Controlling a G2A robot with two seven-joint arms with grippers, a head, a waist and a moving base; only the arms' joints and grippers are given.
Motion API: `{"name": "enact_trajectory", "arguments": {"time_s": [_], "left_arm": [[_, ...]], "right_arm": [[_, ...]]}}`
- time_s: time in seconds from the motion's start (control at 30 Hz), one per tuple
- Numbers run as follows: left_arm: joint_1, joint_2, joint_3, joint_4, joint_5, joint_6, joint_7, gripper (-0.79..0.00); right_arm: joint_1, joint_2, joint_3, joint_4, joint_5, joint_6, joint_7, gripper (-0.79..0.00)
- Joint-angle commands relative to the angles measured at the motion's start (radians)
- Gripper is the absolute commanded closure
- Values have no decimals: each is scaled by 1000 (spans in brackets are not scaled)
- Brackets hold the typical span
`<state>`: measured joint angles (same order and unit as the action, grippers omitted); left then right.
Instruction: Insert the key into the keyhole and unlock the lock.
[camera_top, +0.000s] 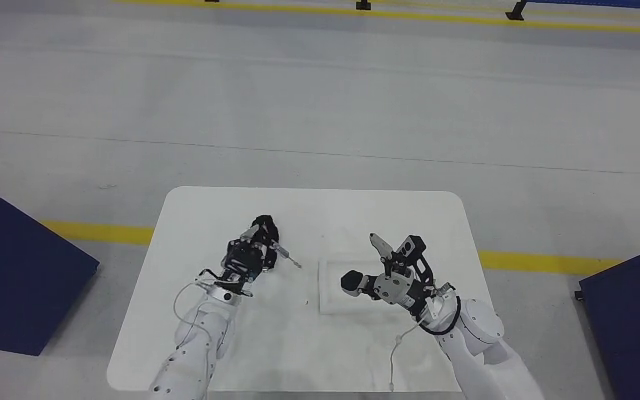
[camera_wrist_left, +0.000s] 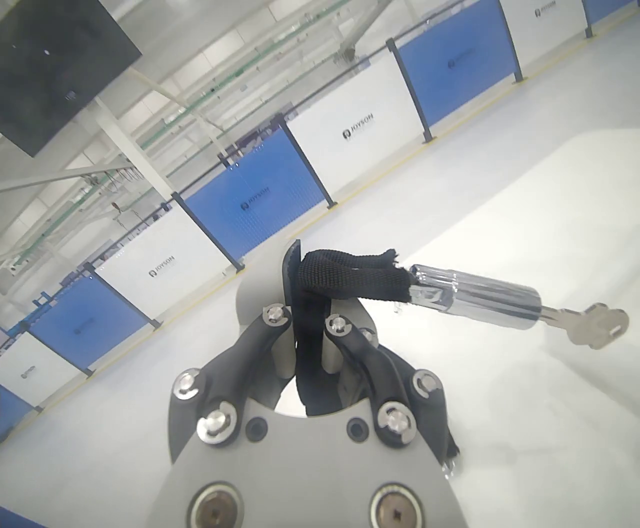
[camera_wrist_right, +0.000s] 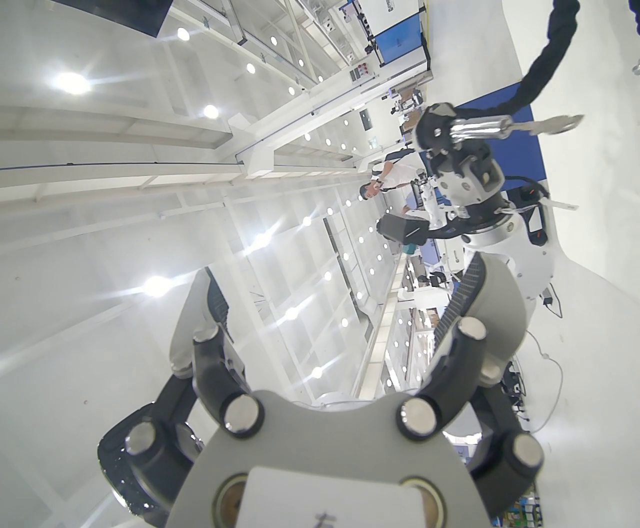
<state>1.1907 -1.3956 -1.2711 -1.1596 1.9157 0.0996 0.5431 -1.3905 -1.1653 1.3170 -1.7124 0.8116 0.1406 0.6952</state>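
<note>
Lock cylinder, key seated in it, is held over the surface by its black sleeve in the closed left claw, pointing toward 4 o'clock; right claw is spread wide, empty.

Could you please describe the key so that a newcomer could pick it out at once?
Over the white table, find the left gripper, shut on a black woven cable. The cable ends in a shiny round lock cylinder, and the key sticks out of that cylinder's far end. It is the only flat, dull-silver piece, with a small slot in its head.
</note>
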Motion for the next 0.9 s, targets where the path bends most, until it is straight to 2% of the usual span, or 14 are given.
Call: {"name": "enact_trajectory", "arguments": {"time_s": [0.0,0.13,0.4,0.7,0.73,0.77,0.87], "left_arm": [[-11,-2,6,29,-13,-8,-33,0],[-56,-11,14,105,-52,12,-97,0],[-165,-28,59,318,-15,75,-170,0],[-216,-42,87,472,-17,135,-169,0],[-221,-44,89,480,-16,148,-171,-262],[-224,-45,94,488,-10,159,-171,-785],[-231,-48,100,506,-4,175,-166,-785]], "right_arm": [[0,0,0,0,0,0,0,-785],[0,0,0,0,0,0,0,-785],[0,0,0,0,0,0,0,-785],[0,0,0,0,0,0,0,-785],[0,0,0,0,0,0,0,-785],[0,0,0,0,0,0,0,-785],[0,0,0,0,0,0,0,-785]]}}
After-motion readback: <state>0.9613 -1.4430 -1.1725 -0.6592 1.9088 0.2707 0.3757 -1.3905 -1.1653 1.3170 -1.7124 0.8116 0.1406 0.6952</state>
